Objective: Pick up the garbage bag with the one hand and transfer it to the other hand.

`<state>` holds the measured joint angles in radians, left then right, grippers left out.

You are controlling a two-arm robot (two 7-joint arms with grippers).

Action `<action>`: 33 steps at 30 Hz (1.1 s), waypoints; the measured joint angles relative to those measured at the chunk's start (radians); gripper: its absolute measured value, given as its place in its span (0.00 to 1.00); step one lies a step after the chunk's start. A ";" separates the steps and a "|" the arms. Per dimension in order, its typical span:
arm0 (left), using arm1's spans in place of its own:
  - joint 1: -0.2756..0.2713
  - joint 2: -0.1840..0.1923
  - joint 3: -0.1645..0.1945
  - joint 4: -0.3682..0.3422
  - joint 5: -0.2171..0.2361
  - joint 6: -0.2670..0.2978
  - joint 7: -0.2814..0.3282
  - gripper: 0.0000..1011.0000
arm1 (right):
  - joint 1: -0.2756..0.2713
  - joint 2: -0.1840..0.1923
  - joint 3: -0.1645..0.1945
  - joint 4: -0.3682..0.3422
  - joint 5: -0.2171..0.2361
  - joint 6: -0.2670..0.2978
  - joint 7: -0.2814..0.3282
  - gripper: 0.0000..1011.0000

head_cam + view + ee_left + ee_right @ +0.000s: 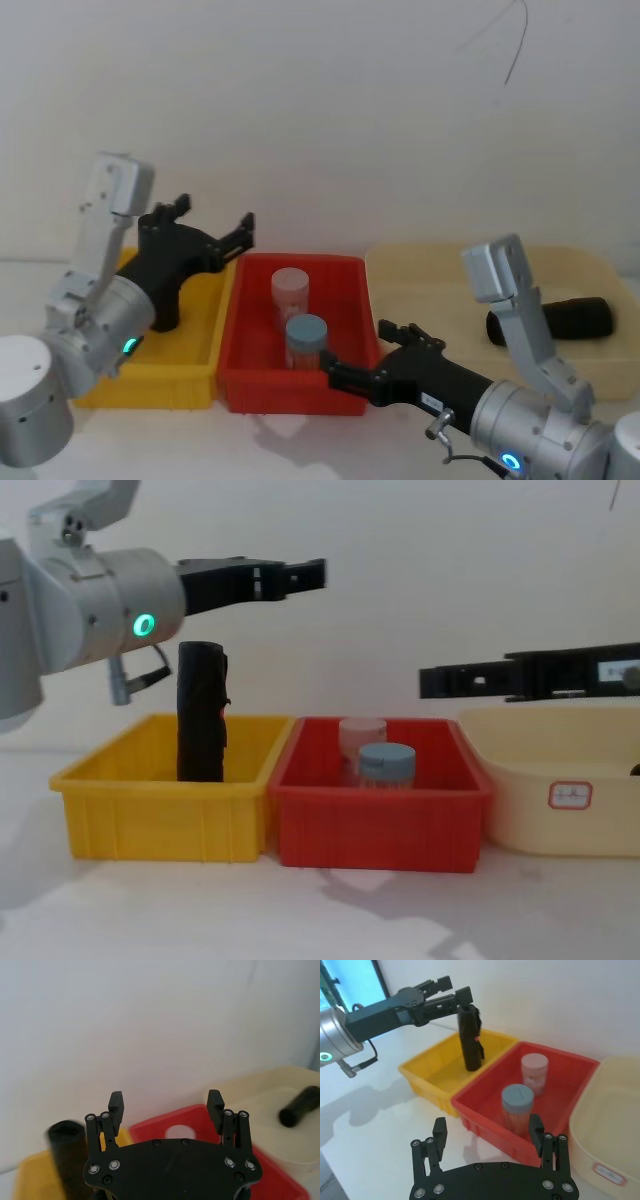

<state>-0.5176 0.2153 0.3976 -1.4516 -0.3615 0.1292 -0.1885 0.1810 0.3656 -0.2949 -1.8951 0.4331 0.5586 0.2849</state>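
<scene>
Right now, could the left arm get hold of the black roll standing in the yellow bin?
Probably yes. The left gripper hangs close above the garbage bag, jaws open; the bag stands upright, alone in the yellow bin. The right gripper hovers at the red bin.

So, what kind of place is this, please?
Probably a robot lab bench: a yellow bin, red bin and cream bin in a row on a white table, with the left gripper and right gripper held over them.
</scene>
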 joint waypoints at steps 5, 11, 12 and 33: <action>0.027 0.017 -0.035 -0.032 0.011 0.014 0.046 0.99 | 0.007 -0.012 -0.018 0.006 0.000 -0.016 0.001 0.99; 0.058 0.036 -0.081 -0.065 0.027 0.033 0.107 0.99 | 0.025 -0.022 -0.037 0.031 -0.005 -0.031 0.000 0.99; 0.066 0.041 -0.092 -0.072 0.030 0.037 0.119 0.99 | 0.030 -0.023 -0.041 0.040 -0.009 -0.034 -0.002 0.99; 0.111 0.071 -0.169 -0.118 0.048 0.066 0.198 0.99 | 0.182 -0.027 -0.092 0.288 -0.065 -0.092 0.023 0.99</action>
<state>-0.4061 0.2864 0.2282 -1.5695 -0.3132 0.1950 0.0098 0.3633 0.3387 -0.3866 -1.6066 0.3683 0.4662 0.3082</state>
